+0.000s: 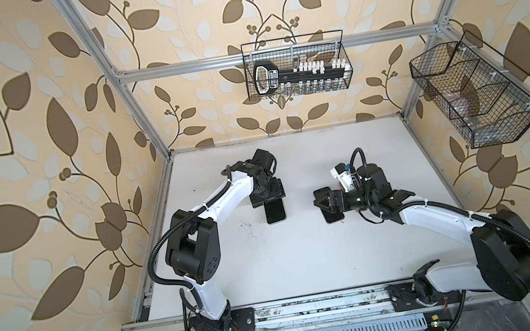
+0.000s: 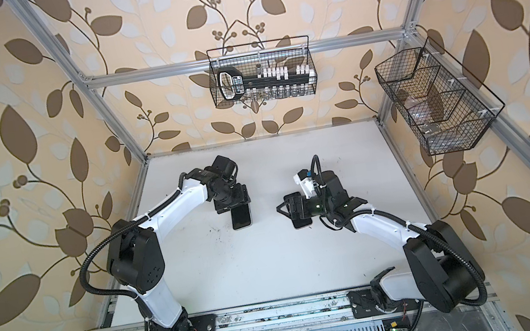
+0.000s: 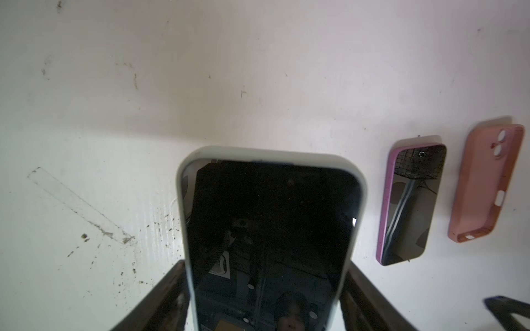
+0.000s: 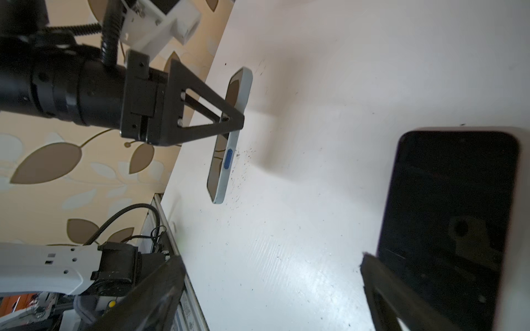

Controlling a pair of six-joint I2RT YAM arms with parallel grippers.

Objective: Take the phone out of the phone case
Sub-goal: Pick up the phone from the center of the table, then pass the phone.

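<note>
A phone (image 3: 272,215) with a dark screen sits in a pale grey phone case (image 3: 258,153) that has a blue side button (image 4: 229,160). It lies face up left of the table's middle in both top views (image 1: 275,210) (image 2: 241,216). My left gripper (image 3: 265,266) (image 1: 269,202) is shut across its width, a finger pressed on each long edge. My right gripper (image 4: 269,289) (image 1: 322,200) hangs open to the right with nothing between its fingers. One right finger (image 4: 381,286) overlaps the corner of a second dark phone (image 4: 453,217).
The second phone (image 3: 413,200) has a purple rim and lies under my right gripper (image 2: 285,206). An empty salmon-pink case (image 3: 487,186) lies just beyond it. Wire baskets hang on the back wall (image 1: 298,66) and the right wall (image 1: 477,94).
</note>
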